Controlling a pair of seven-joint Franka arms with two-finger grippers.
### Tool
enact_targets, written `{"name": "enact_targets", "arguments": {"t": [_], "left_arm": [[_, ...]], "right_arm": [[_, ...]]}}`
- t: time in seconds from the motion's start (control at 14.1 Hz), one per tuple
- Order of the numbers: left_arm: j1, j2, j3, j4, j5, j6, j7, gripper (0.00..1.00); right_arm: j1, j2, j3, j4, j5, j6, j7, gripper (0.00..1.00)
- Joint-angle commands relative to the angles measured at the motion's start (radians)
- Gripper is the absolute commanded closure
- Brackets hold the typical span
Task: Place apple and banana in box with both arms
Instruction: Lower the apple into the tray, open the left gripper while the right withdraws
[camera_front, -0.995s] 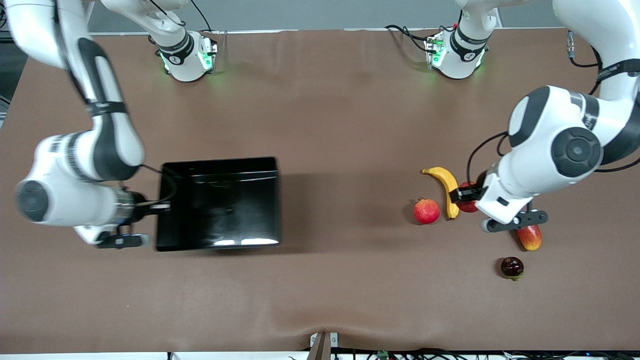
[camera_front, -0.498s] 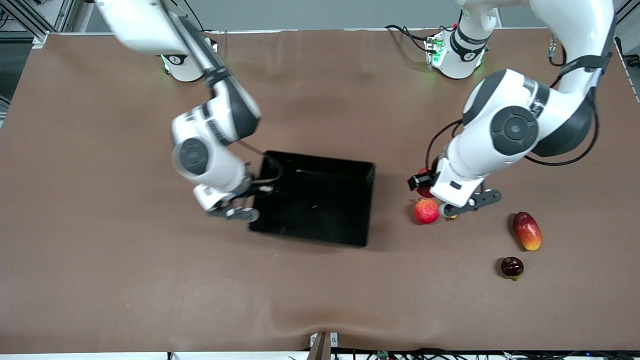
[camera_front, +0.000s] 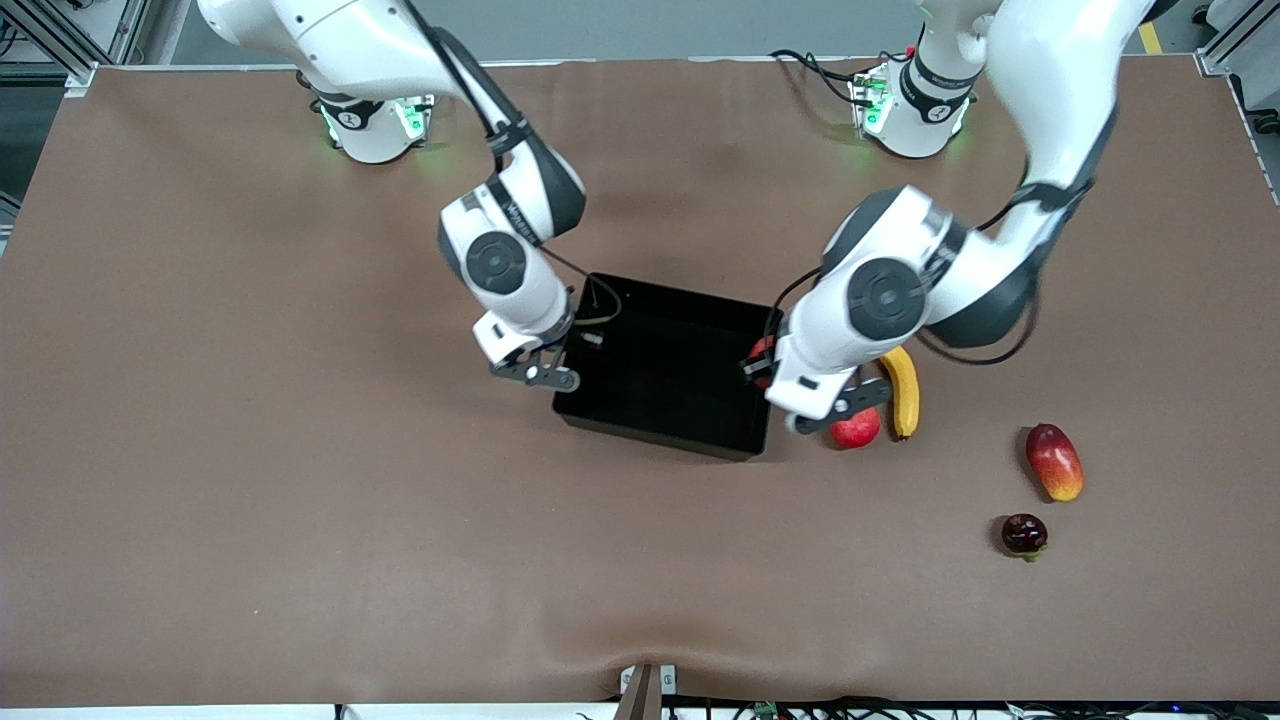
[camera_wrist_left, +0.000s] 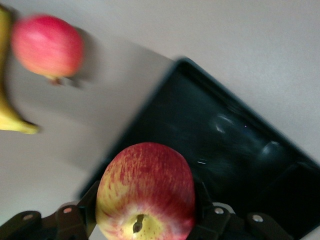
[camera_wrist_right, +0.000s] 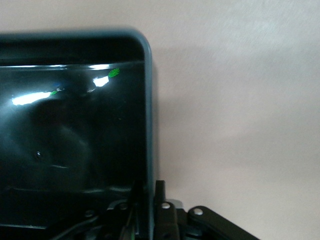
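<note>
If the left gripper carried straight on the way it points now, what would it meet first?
Most likely the box. The left gripper, shut on the apple, points down over the box's wall toward the left arm's end, so the apple would probably land on the floor just inside, or clip the rim; depth is unclear.

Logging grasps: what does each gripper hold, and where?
Left gripper clamps the apple by its sides; right gripper pinches the box wall.

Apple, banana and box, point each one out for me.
apple (camera_wrist_left: 146, 192): left wrist view, middle of its red skin.
banana (camera_front: 905, 392): front view, middle of its curve.
box (camera_front: 655, 436): front view, wall nearest the camera.
</note>
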Motion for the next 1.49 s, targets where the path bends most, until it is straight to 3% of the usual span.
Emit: {"name": "enact_targets", "arguments": {"t": [0.0, 0.21, 0.57, 0.64, 0.71, 0.78, 1.0, 1.21, 1.42], "left_arm": [[-0.048, 0.060, 0.005, -0.024, 0.011, 0.105, -0.095, 1.00], [-0.074, 0.128, 0.005, -0.039, 0.121, 0.115, -0.132, 1.00], [-0.083, 0.183, 0.007, -0.089, 0.123, 0.113, -0.143, 0.99], [-0.083, 0.183, 0.009, -0.093, 0.123, 0.113, -0.142, 0.84], [-0.083, 0.183, 0.018, -0.093, 0.123, 0.112, -0.142, 0.15], [-0.083, 0.175, 0.021, -0.085, 0.123, 0.109, -0.136, 0.00], [-0.060, 0.107, 0.021, -0.057, 0.123, 0.069, -0.139, 0.00], [-0.023, -0.019, 0.021, 0.039, 0.124, -0.096, -0.126, 0.00], [0.110, -0.101, 0.012, 0.050, 0.107, -0.145, -0.041, 0.00]], "right_arm": [[-0.006, -0.064, -0.015, -0.018, 0.020, -0.051, 0.012, 0.00], [-0.053, -0.135, -0.036, -0.007, 0.010, -0.151, -0.023, 0.00], [-0.214, -0.185, -0.038, -0.010, 0.006, -0.263, -0.179, 0.00], [-0.254, -0.187, -0.039, -0.010, 0.001, -0.294, -0.216, 0.00], [-0.300, -0.187, -0.041, -0.010, -0.028, -0.318, -0.255, 0.00], [-0.344, -0.190, -0.041, -0.010, -0.083, -0.343, -0.294, 0.00], [-0.508, -0.204, -0.042, -0.011, -0.140, -0.381, -0.493, 0.00], [-0.690, -0.234, -0.041, -0.018, -0.140, -0.442, -0.745, 0.00], [-0.710, -0.343, -0.041, -0.018, -0.138, -0.566, -0.760, 0.00]]}}
